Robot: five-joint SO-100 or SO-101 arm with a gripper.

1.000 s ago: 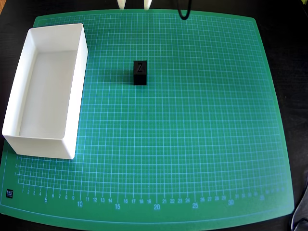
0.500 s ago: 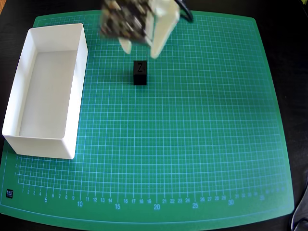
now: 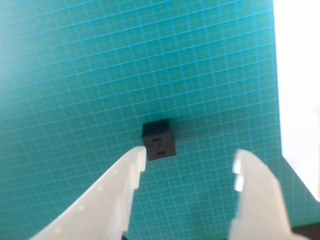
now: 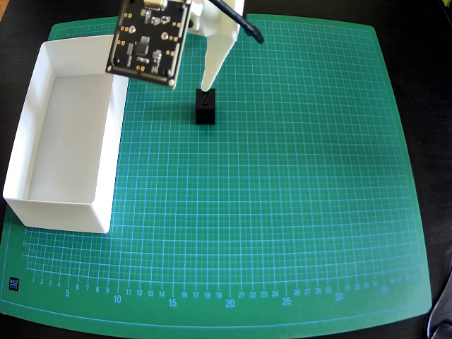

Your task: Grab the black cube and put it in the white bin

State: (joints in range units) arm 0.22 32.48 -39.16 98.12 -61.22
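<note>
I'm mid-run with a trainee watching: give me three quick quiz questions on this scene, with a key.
1. True or false: the gripper is shut on the cube.
2. In the overhead view, where is the bin relative to the cube? A) left B) right C) below
3. What letter is on the cube?

Key:
1. False: the jaws are open, and the cube sits on the mat just beyond one fingertip.
2. A
3. Z

One of each on the mat.
One cube, one bin left of it, one gripper, one circuit board.
</note>
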